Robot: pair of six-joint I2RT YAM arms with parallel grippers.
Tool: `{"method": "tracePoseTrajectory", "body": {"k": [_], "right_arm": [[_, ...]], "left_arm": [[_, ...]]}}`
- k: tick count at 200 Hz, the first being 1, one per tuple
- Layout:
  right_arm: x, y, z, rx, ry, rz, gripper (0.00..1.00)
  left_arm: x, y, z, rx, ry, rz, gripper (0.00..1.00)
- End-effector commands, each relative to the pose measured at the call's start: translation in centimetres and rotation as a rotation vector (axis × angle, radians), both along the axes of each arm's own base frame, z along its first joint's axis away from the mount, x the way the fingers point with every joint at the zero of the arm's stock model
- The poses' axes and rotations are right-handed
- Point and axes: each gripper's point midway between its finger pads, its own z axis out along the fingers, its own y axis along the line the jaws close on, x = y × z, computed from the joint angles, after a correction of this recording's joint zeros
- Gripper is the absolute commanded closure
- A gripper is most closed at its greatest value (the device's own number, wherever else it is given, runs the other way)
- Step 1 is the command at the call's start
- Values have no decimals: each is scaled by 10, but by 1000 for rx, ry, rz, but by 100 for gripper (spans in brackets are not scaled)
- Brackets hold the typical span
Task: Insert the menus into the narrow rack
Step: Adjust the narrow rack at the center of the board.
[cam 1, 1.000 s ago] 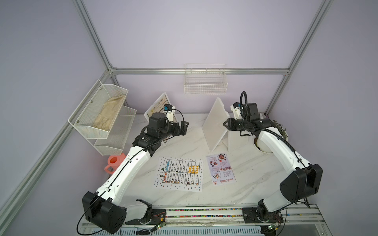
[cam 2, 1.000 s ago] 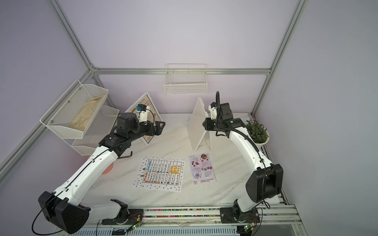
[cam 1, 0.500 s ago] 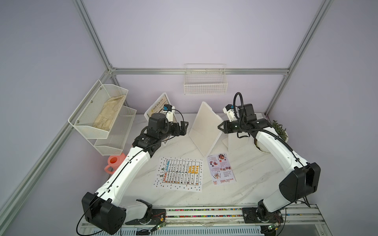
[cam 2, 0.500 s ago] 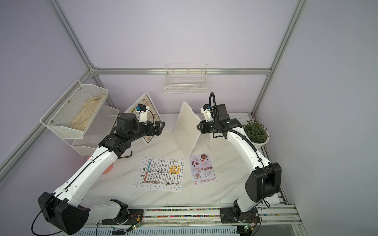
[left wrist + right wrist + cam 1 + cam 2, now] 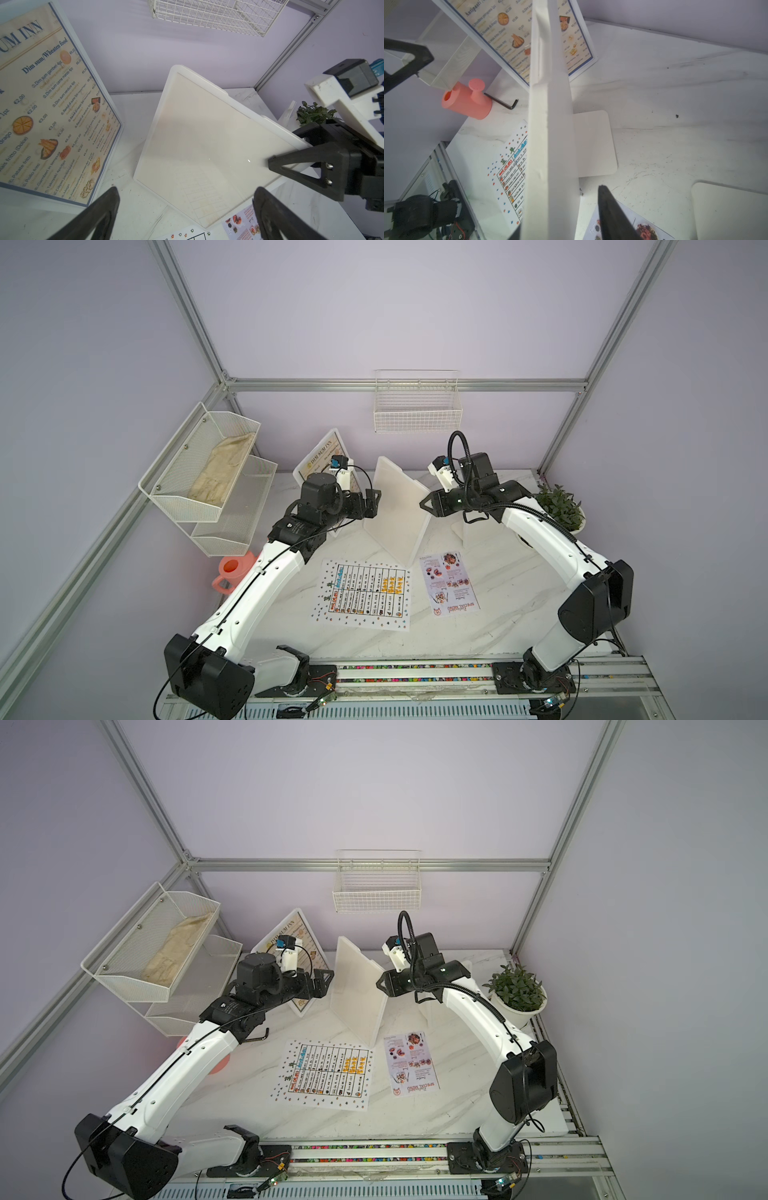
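Left wrist view: white rack (image 5: 199, 145), upright and tilted mid-counter, its edge between the right gripper (image 5: 272, 164)'s part-spread jaws. Left gripper (image 5: 372, 502): jaws wide, holding nothing. DIM SUM INN menu (image 5: 322, 458): propped near the back-left corner. Grid menu (image 5: 365, 593) and SPECIAL MENU leaflet (image 5: 449, 583): flat near the front edge.

Your left gripper (image 5: 372, 502) stood wide open; your right gripper (image 5: 424, 504) faced it, jaws partly parted, both arms raised.
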Motion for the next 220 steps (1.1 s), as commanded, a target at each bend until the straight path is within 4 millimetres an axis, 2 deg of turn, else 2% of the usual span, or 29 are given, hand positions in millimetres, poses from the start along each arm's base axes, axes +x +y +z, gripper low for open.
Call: {"method": "tracePoseTrajectory", "body": {"k": [1,37,63,107,156,180,200,220], "right_arm": [[22,-30,-9,-66,-38,-164,53],[43,-51,-6,2,-39,-272,51],[57,-54,-4,68,-33,-303,50],[55,-23,-3,191,-3,-162,50],[57,-11,-8,233,0,-104,50],[62,-12,-10,222,-3,-110,49],[64,-21,-9,180,-20,-161,34],[58,-33,0,128,-67,-218,10]], "left_arm": [[-3,10,4,-7,-17,47,0],[-4,16,-7,-2,15,74,0],[-4,17,-14,-4,30,78,0],[-6,17,-21,1,41,73,0],[-6,22,-27,-23,47,82,0],[-5,24,-34,-17,61,85,0],[-5,33,-41,26,86,120,0],[-7,46,-47,53,119,185,0]]}}
